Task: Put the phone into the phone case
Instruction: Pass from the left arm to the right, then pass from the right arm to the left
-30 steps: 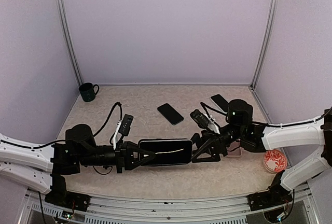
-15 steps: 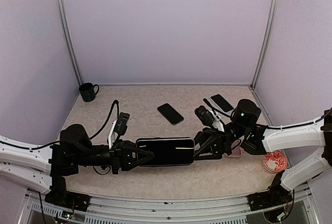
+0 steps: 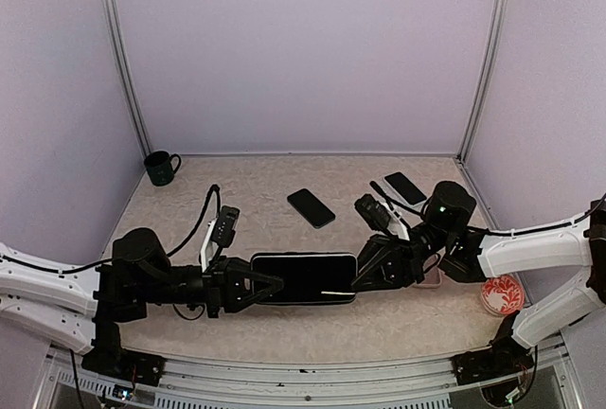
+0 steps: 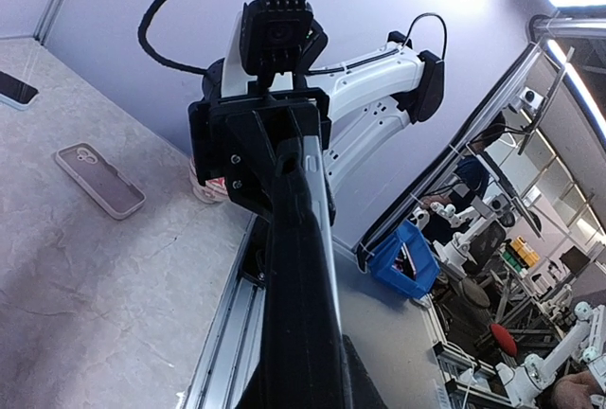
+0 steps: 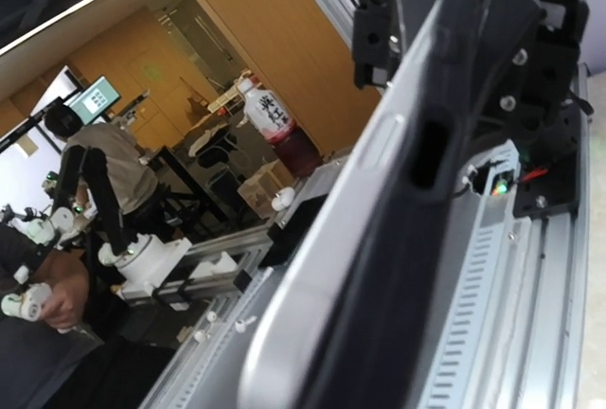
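Observation:
A black phone case [image 3: 303,278] with a silver-edged phone [image 4: 317,191] set in it hangs flat above the table's front, held between the two arms. My left gripper [image 3: 262,287] is shut on its left end, and my right gripper [image 3: 365,275] is shut on its right end. In the left wrist view the case [image 4: 298,314] runs straight away toward the right gripper. The right wrist view shows the phone's silver edge [image 5: 322,267] beside the dark case wall [image 5: 417,239] with a cutout. Whether the phone sits fully in the case I cannot tell.
A black phone [image 3: 311,207] lies mid-table, and another [image 3: 405,187] lies at the back right. A pink case [image 4: 99,180] lies on the table under the right arm. A green mug [image 3: 161,168] stands at the back left. A red-and-white dish [image 3: 501,293] sits at the right edge.
The right gripper has closed from wide open onto the right end of the cased phone. The left arm, still gripping, kept the phone in almost the same place.

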